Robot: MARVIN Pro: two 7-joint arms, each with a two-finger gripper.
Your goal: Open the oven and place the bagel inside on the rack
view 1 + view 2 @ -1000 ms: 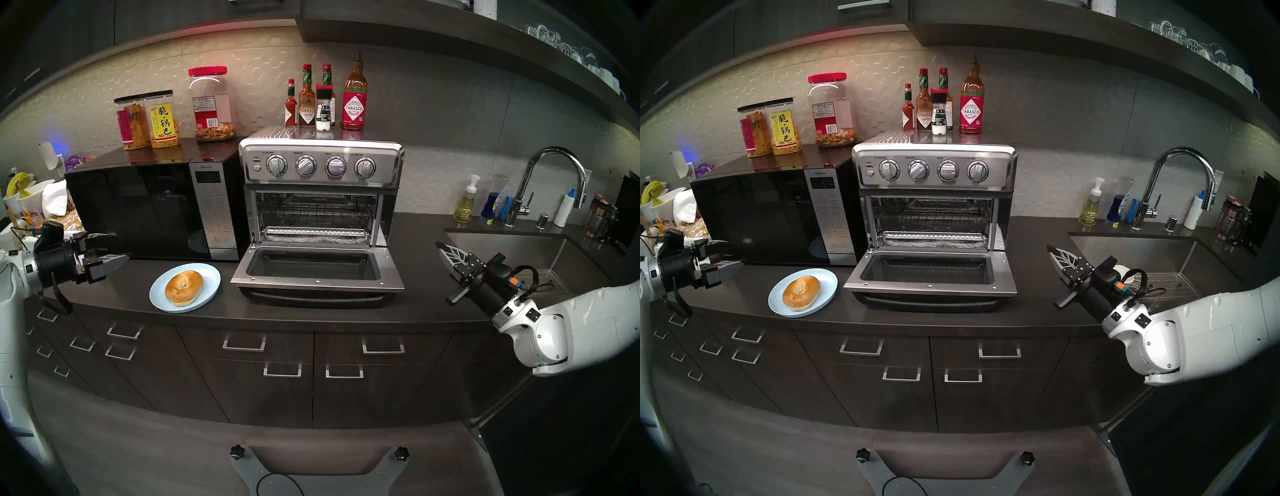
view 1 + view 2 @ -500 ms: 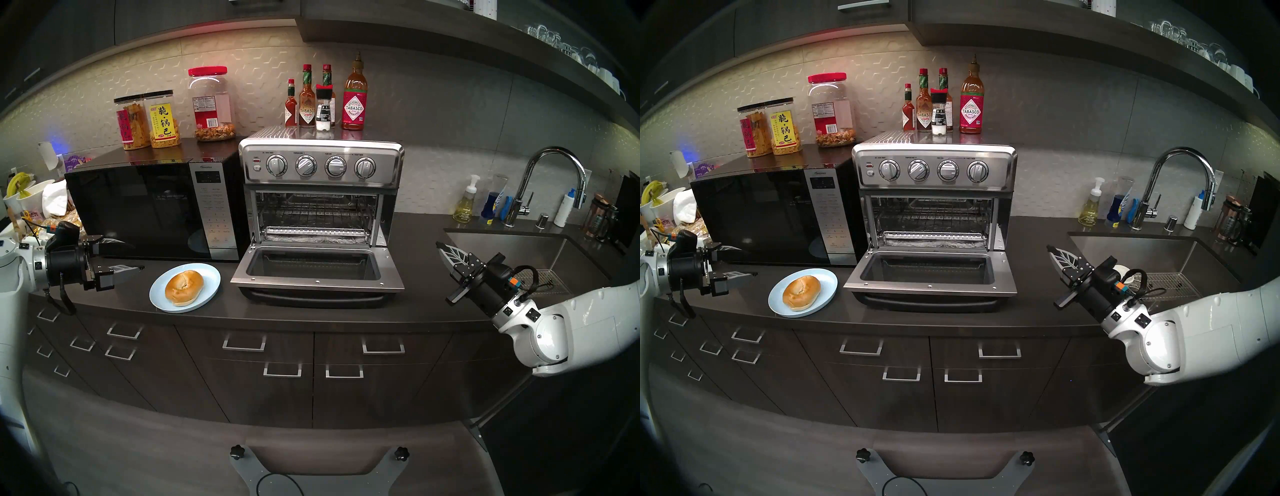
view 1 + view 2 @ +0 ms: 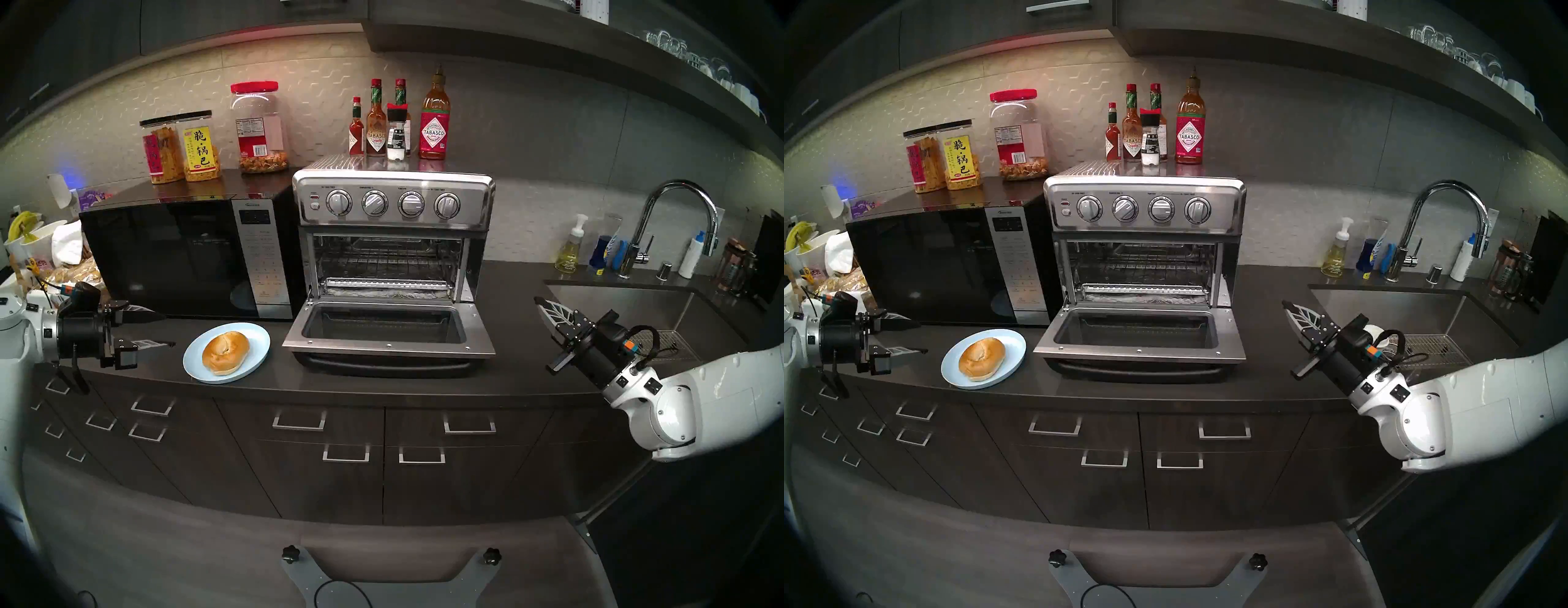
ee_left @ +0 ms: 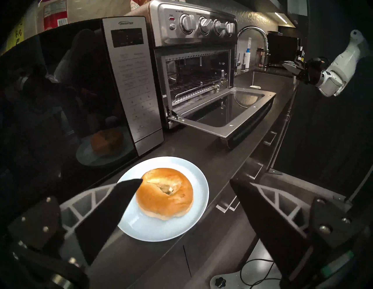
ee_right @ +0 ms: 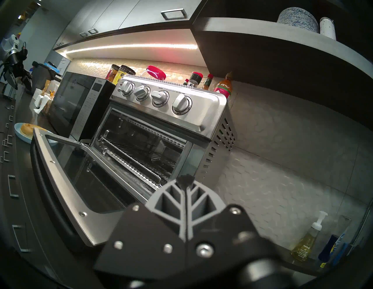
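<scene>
Golden-brown and glossy, the bagel lies on a pale blue plate at the lower left of centre in the head view, on the dark countertop in front of the black microwave. The left gripper sits at the left edge of that frame, just left of the plate, its 2 fingers spread wide apart and pointing toward the bagel — nothing between them. In the left wrist view the bagel fills the lower centre, framed by the 2 fingers; the left fingertip overlaps the bagel's edge in the picture, though contact cannot be told.

To the right of the plate stands the steel oven, its door dropped flat open, the wire rack bare inside. The right gripper hangs at the right of the frame, well apart from the oven, beside the sink — fingers pressed together, holding nothing.
</scene>
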